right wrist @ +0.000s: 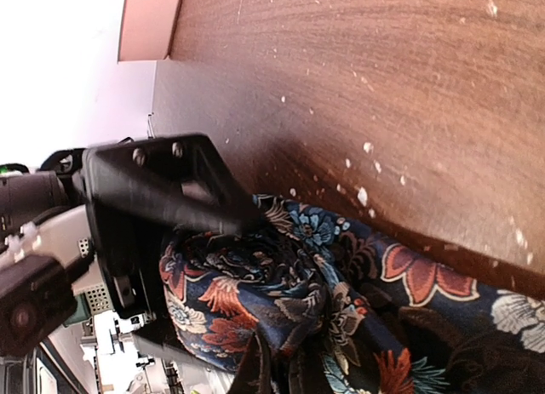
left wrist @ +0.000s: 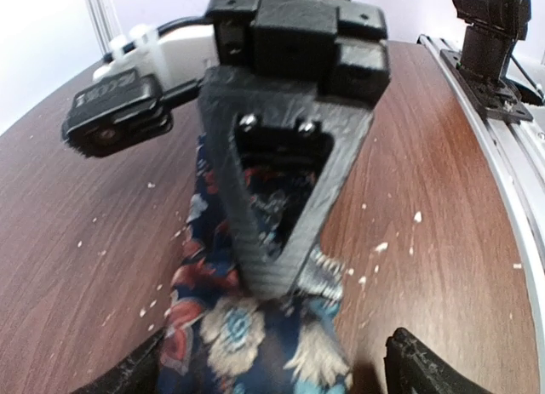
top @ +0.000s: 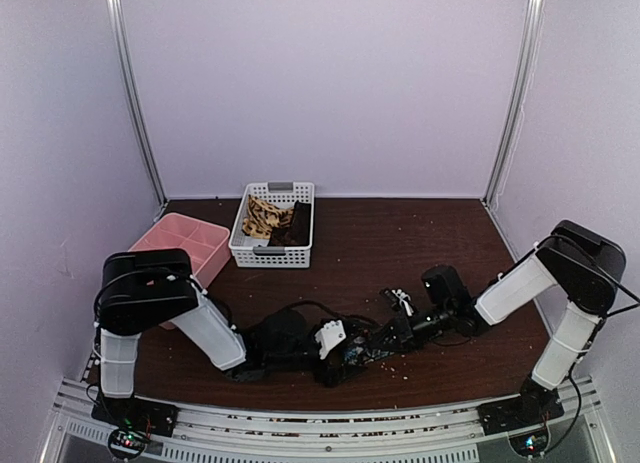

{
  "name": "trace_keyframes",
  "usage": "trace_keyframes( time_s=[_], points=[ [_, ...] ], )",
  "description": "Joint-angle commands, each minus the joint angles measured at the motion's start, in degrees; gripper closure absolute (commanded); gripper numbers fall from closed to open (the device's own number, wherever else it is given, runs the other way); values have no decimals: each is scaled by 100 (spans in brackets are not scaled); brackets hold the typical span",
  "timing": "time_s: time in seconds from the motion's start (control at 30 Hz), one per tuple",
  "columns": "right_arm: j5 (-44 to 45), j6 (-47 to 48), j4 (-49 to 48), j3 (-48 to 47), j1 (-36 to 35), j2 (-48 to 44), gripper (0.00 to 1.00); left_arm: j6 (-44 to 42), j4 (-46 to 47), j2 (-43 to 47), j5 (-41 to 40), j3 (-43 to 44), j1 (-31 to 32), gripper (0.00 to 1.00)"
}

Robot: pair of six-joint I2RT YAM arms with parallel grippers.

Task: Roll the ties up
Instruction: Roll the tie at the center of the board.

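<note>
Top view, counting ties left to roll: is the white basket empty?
No, a tan patterned tie and a dark brown tie lie in the white basket.

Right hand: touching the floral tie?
Touching. The left wrist view shows the right hand closed, its fingertips pressed into the bunched fabric of the floral tie on the table.

Looks like a robot lab test cell. Plain white panels [top: 320,83] are boxing in a brown wooden table [top: 400,233] on three sides, metal posts [top: 135,93] are running up the back corners, and two robot arms [top: 215,333] are sitting bolted to a slotted metal rail [top: 320,428] at the near edge, small circuit boards [top: 126,443] glowing at their bases.
</note>
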State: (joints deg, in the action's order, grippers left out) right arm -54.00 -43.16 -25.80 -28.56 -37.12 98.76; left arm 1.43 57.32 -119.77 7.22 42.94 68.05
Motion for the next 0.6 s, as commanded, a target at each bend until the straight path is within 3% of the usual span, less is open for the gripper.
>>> trace_keyframes(
  time_s=[0.0,0.13,0.33,0.5,0.57],
  points=[
    [749,190,787,129,46,485,100,105,754,-384,-344,310,68,17],
    [708,208,762,161,65,523,100,83,693,-675,-309,551,63,32],
    [633,174,697,221,74,188,100,251,548,-669,-170,380,59,62],
    [608,-61,242,335,78,-794,72,139,267,-463,-162,60,31,72],
    [692,-37,344,221,72,-1037,68,127,287,-428,63,-52,-20,74]
  ],
)
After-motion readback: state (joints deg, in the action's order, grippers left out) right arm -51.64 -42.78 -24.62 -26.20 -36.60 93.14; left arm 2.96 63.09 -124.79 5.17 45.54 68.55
